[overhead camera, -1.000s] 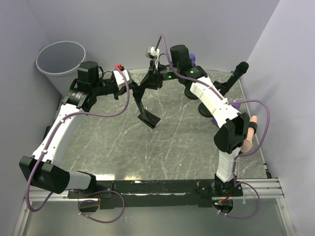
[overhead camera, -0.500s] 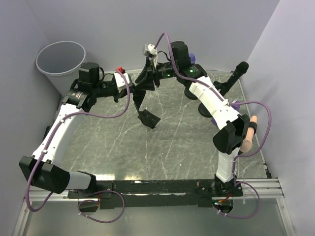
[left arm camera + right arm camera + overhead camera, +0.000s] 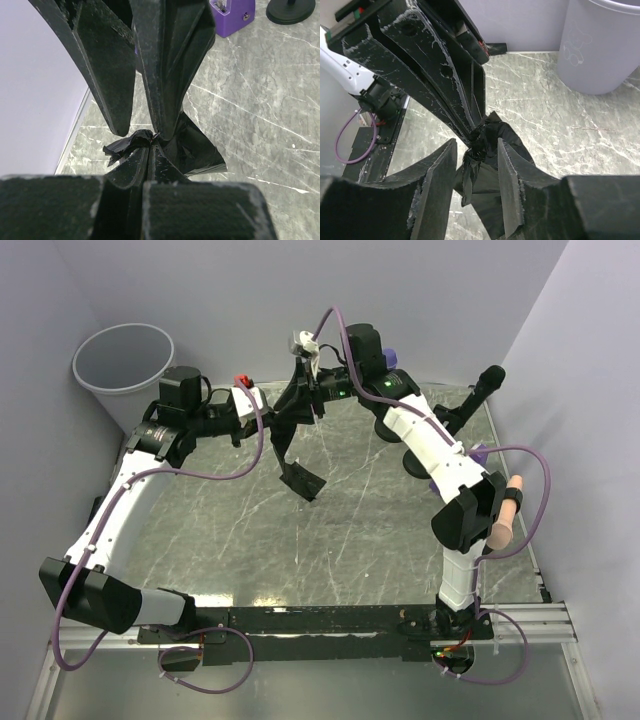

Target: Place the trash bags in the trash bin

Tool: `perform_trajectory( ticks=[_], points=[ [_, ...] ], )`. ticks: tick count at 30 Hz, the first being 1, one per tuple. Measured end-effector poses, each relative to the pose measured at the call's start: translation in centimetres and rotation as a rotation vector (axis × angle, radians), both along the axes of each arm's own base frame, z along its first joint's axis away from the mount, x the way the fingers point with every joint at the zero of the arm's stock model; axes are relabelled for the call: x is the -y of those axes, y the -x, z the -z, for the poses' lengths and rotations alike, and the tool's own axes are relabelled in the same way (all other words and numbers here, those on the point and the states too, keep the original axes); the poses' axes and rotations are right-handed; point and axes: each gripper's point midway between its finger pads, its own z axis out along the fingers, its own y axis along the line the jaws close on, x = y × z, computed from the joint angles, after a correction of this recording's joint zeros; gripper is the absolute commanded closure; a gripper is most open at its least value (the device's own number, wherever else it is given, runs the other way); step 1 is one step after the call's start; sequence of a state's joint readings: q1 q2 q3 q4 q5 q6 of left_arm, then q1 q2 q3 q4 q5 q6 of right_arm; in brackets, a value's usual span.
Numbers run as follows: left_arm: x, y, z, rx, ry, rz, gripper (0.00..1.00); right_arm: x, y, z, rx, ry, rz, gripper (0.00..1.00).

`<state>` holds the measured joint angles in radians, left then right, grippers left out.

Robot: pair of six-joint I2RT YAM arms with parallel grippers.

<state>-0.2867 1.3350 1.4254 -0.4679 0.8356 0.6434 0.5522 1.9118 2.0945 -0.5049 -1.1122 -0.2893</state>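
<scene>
A black trash bag (image 3: 303, 480) hangs over the marble tabletop, its lower end near the surface. My left gripper (image 3: 283, 426) is shut on the bag's bunched neck (image 3: 131, 142); its closed fingers (image 3: 445, 75) reach in from the upper left in the right wrist view. My right gripper (image 3: 476, 144) stands open, one finger on each side of the crumpled neck (image 3: 482, 142) without pinching it. Its fingers (image 3: 107, 75) point down over the pinch point in the left wrist view. The light grey trash bin (image 3: 100, 390) stands at the back left corner, its wall (image 3: 600, 50) showing beyond the bag.
A purple box (image 3: 231, 17) and a black stand with a round base (image 3: 290, 10) sit at the back right of the table. A black cylinder (image 3: 488, 380) rises near the right wall. Walls close in on the left, back and right.
My right gripper has opened and let go of the bag's neck, and its wrist has tipped upward. The bag now hangs from the left gripper alone, at about the same height.
</scene>
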Motion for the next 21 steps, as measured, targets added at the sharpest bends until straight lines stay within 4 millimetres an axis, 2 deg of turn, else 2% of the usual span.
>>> perform_trajectory(
  ticks=[8,13,16,21],
  points=[
    [0.0,0.01,-0.07,0.002,0.001,0.0,0.99,-0.17,0.02,0.45,-0.003,0.009,-0.002,0.6],
    [-0.04,-0.02,-0.74,0.027,0.009,-0.005,0.99,-0.41,0.19,0.66,-0.008,0.012,-0.009,0.78],
    [-0.23,0.14,-0.87,0.027,0.008,-0.01,0.99,-0.35,-0.01,0.58,0.002,0.009,-0.006,0.98],
    [-0.34,0.1,-0.8,0.028,0.002,-0.017,0.99,-0.28,-0.32,0.55,0.004,0.009,0.007,1.0]
  ],
)
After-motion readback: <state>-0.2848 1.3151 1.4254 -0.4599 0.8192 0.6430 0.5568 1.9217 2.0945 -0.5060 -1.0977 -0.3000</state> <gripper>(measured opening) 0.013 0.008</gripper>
